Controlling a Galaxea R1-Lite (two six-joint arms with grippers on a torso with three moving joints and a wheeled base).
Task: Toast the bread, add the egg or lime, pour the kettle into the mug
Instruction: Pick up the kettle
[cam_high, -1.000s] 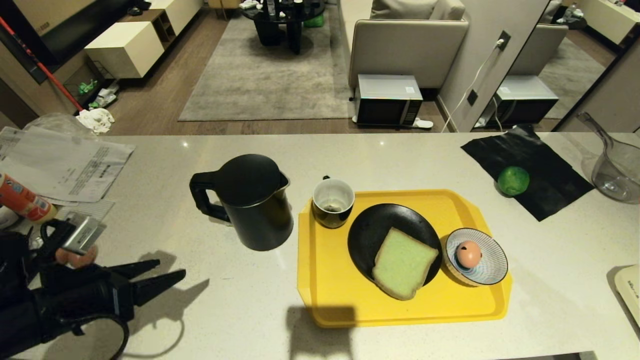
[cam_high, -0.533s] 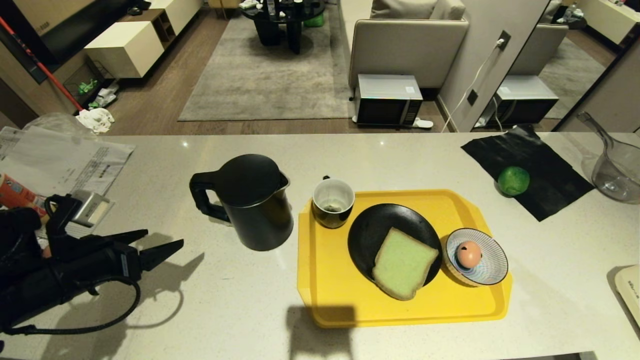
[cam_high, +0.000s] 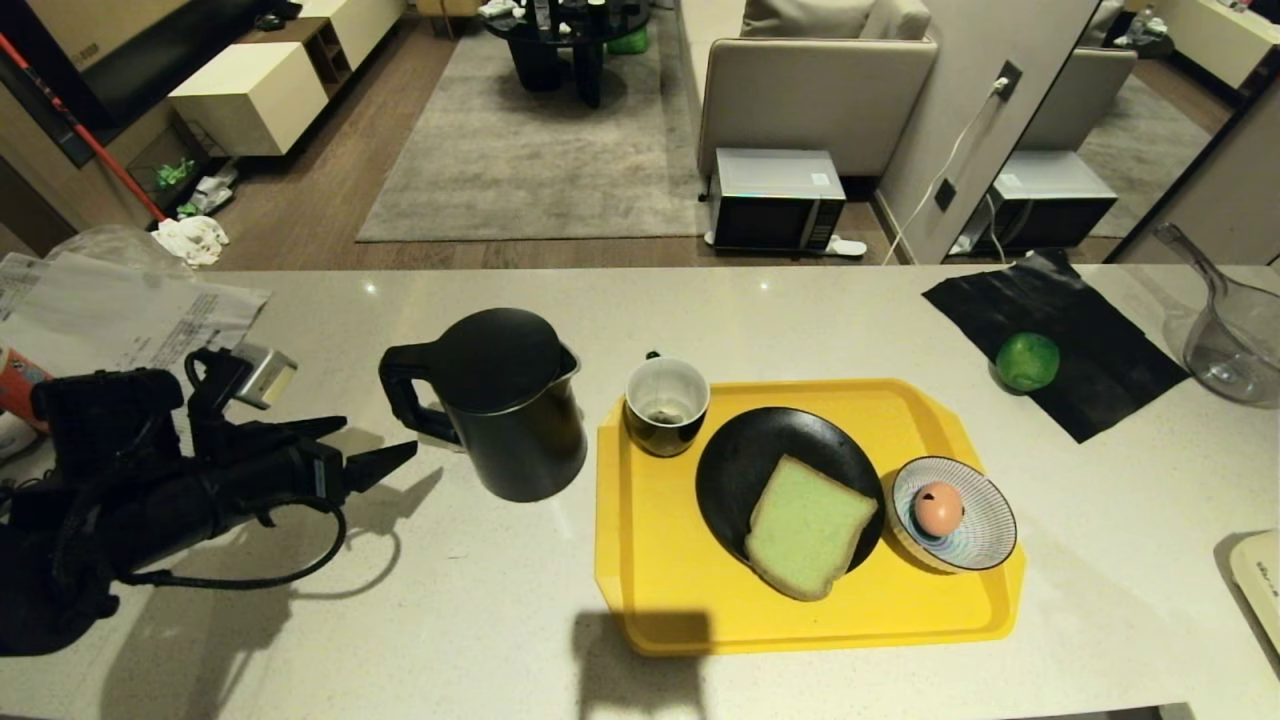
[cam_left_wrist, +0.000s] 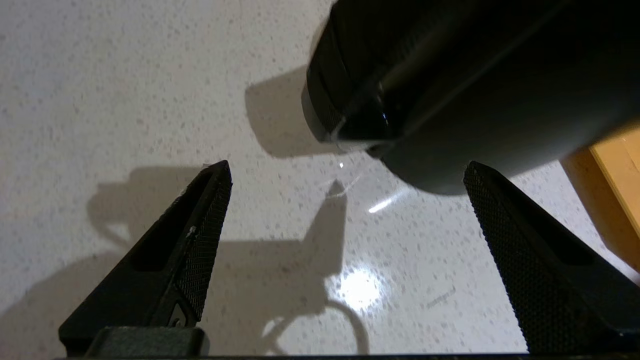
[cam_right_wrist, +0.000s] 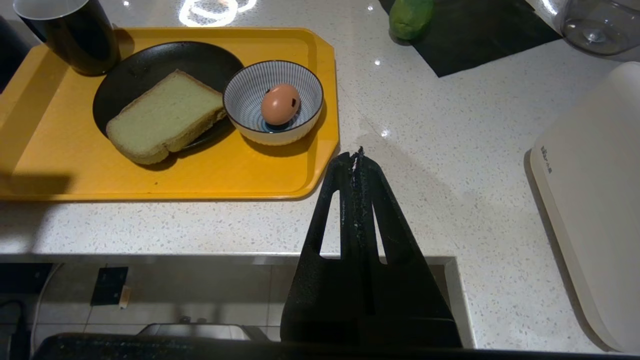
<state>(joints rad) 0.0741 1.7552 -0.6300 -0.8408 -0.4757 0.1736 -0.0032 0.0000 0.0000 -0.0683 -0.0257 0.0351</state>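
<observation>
Tall matte-black cylindrical kettle (cam_high: 500, 405) stands upright on the speckled white stone counter (cam_high: 450, 600), lid on, just left of the yellow plastic tray (cam_high: 640, 560). Its loop handle (cam_high: 400, 390) sticks out to the robot's left, toward the approaching arm, so that side is the natural grab point.

Small mug (cam_high: 666, 405), glossy black outside and white inside, sits on the tray's far-left corner, right next to the kettle's spout side. Short pour path, probably placed that way on purpose.

Rest of the tray looks plated: pale green-tinted square bread slice (cam_high: 808, 527) on a round black plate (cam_high: 740, 460), pinkish-brown egg with a dark spot (cam_high: 937, 508) in a blue-and-white striped bowl (cam_high: 985, 535). Round bright-green lime (cam_high: 1027, 361) sits off-tray on a black sheet (cam_high: 1060, 320), far right, well apart.

Left gripper (cam_high: 375, 445) is level with the handle, close but not touching, jaws spread wide and holding nothing. In the left wrist view the two fingers (cam_left_wrist: 200, 235) straddle bare counter with the kettle's base just ahead. My read: lined up to take the handle, pour step in hand.

Right gripper (cam_right_wrist: 357, 157) hangs parked at the near counter edge off the tray's corner, jaws pressed together, empty.

Risk: a handle grip puts the kettle body's weight off-axis, so it may swing.
</observation>
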